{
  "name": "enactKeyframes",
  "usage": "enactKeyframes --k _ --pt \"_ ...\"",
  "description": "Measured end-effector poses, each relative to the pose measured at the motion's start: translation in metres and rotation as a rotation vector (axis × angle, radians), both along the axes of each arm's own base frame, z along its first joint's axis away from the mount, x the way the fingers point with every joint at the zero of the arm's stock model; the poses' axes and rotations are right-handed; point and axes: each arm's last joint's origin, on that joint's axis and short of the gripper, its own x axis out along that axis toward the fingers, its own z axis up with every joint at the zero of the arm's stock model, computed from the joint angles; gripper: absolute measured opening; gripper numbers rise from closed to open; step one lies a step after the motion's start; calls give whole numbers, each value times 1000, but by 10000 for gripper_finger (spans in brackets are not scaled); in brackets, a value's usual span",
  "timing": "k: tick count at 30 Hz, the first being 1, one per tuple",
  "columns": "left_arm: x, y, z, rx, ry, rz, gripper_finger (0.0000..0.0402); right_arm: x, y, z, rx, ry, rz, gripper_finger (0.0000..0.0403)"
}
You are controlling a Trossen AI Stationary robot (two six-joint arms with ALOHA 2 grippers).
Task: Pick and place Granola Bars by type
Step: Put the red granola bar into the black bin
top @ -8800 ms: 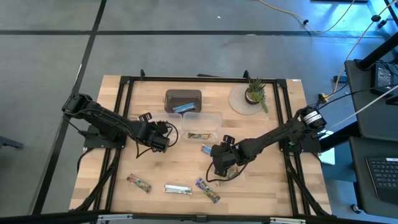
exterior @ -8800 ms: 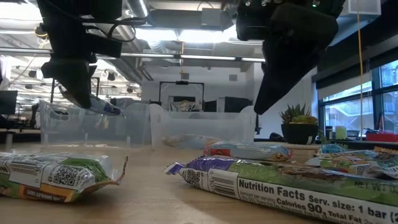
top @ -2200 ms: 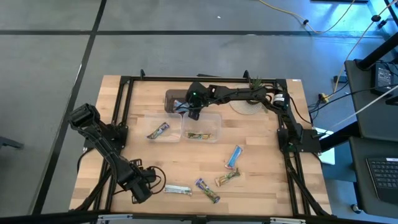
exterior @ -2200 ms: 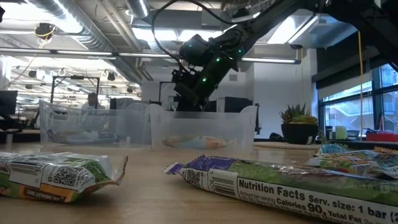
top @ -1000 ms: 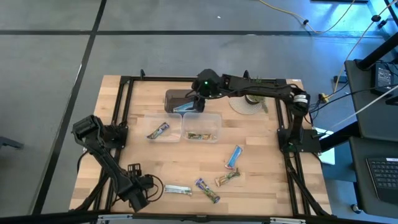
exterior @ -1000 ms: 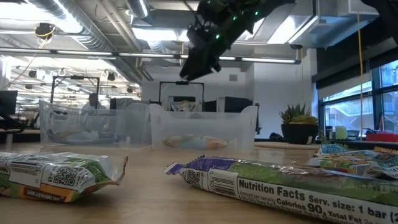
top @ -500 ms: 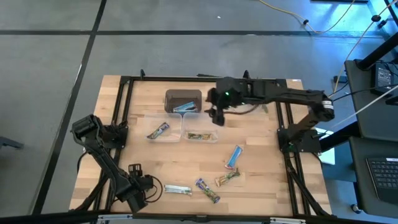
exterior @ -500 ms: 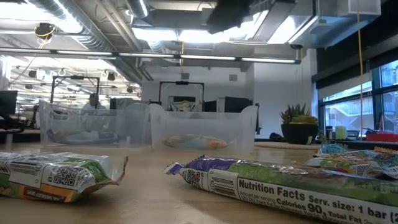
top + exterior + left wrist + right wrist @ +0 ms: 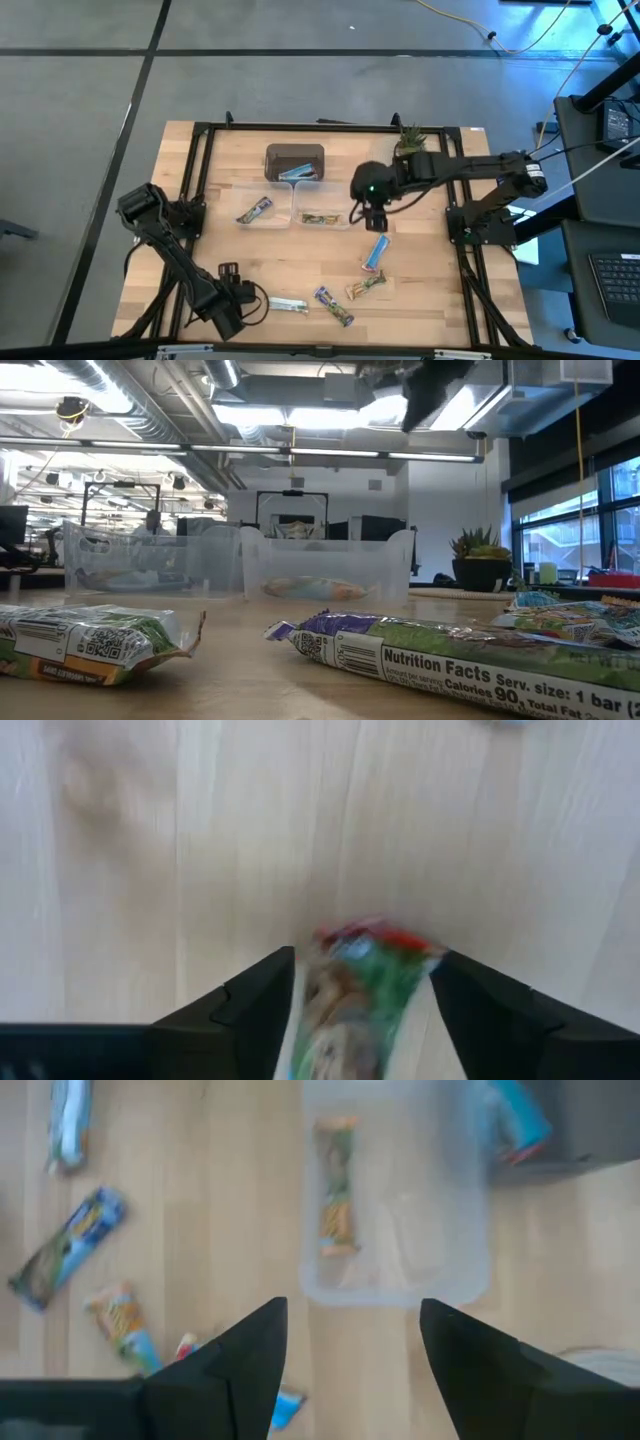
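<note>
Left gripper (image 9: pixel 232 290): low at the table's near-left part; in the left wrist view its fingers (image 9: pixel 255 1005) straddle a green bar (image 9: pixel 355 995) with a red end, a sliver of table showing on each side. Whether they clamp it, I cannot tell.
Right gripper (image 9: pixel 375 215): raised over the table's middle right, just past the right tub's corner; fingers (image 9: pixel 245 1355) spread apart, holding nothing.
Left tub (image 9: pixel 243 196): one purple bar (image 9: pixel 254 210) inside.
Right tub (image 9: pixel 349 190): one green-tan bar (image 9: pixel 319 217) inside.
Brown tray (image 9: pixel 293 152): behind the tubs, two blue bars (image 9: pixel 297 173) in it.
Loose bars: blue bar (image 9: pixel 376 252) right of centre; small bar (image 9: pixel 365 287) just in front of it; purple bar (image 9: pixel 333 306) and silvery bar (image 9: pixel 287 306) along the near edge, the silvery one beside the left gripper.
Plant (image 9: pixel 410 150): on a round mat at the far right.
</note>
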Motion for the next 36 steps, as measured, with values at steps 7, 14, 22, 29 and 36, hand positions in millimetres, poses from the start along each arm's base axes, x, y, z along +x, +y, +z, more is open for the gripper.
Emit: enactKeyframes --k 7,14,22,29,36 --pt "9 4 0 -22 -5 12 161 -6 16 -42 33 108 -16 231" --pt "5 2 0 -88 80 36 125 -12 29 -66 49 156 -30 231" --pt "6 2 0 -87 87 -16 95 -15 45 -70 68 159 -35 231" --pt "12 7 1 -85 91 -6 73 -18 59 -70 71 161 -4 231" --pt "22 11 5 -94 73 13 59 -19 64 -70 73 163 2 231"
